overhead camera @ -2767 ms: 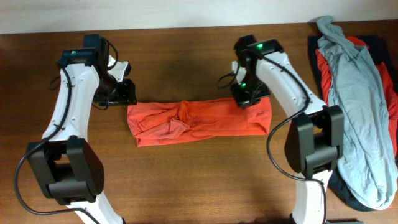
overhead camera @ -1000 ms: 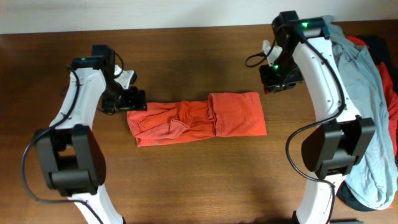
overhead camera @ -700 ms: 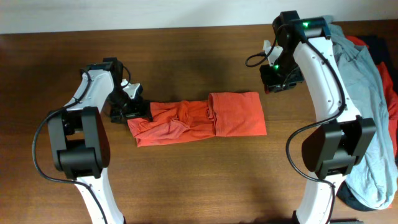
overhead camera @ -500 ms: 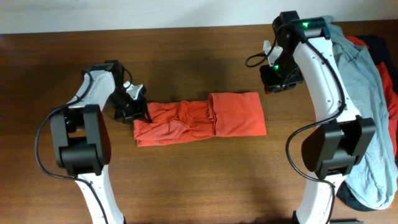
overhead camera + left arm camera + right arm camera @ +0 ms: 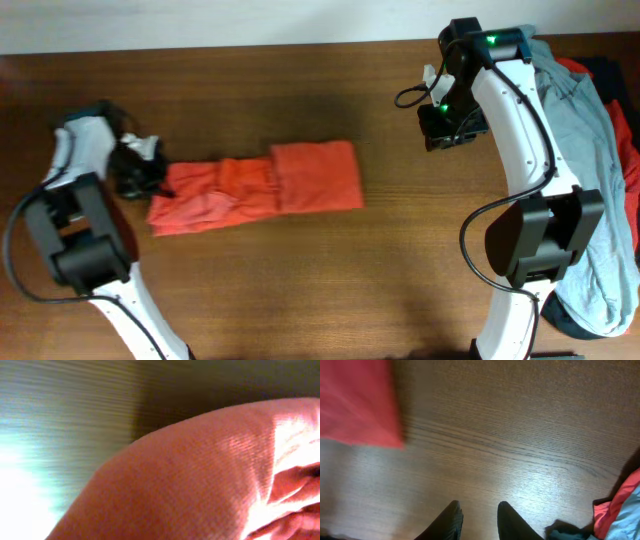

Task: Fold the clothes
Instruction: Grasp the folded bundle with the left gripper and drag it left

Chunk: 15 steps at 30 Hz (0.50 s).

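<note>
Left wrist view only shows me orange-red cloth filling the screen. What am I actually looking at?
Observer: An orange-red folded garment, lying as a long band on the brown wooden table.
Visitor: Where is the hand this camera rides on?
Observer: The left hand is at the band's left end, gripping it.
Visitor: And the other hand?
Observer: The right hand hangs open and empty over bare wood, well to the right of the garment.

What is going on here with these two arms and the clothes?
The left gripper grips the left end of the folded orange-red garment on the table. The right gripper hovers open and empty over bare wood, beside the pile of grey-blue, red and navy clothes at the table's right edge.
</note>
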Available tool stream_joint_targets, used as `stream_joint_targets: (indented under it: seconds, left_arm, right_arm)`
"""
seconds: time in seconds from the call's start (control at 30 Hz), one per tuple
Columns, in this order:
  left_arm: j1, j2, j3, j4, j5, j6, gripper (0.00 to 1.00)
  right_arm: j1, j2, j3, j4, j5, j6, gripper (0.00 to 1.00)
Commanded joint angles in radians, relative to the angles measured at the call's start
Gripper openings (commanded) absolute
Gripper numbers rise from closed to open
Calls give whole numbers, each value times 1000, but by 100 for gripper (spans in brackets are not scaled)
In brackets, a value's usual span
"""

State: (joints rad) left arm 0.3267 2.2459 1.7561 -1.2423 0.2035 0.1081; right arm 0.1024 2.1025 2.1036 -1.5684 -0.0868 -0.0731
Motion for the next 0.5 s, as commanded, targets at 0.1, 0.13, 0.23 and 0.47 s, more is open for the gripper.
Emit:
stream_joint_targets:
  seconds: [0.1,0.13,0.23,0.47]
  left_arm:
    - [112,-49,277,-88,-112,-64,0]
    - [123,-49,360,-109,-79,-71,1]
    - [113,-49,455,-129,2,-71,1]
    - [-14,-49,472,-126,164,-72,1]
  right_arm:
    - [1,-20,9,-13,10,10,29]
    - [1,-20,9,-14,10,10,29]
    - [1,-20,9,-14,9,11,30]
    - [1,-20,9,-15,9,11,30]
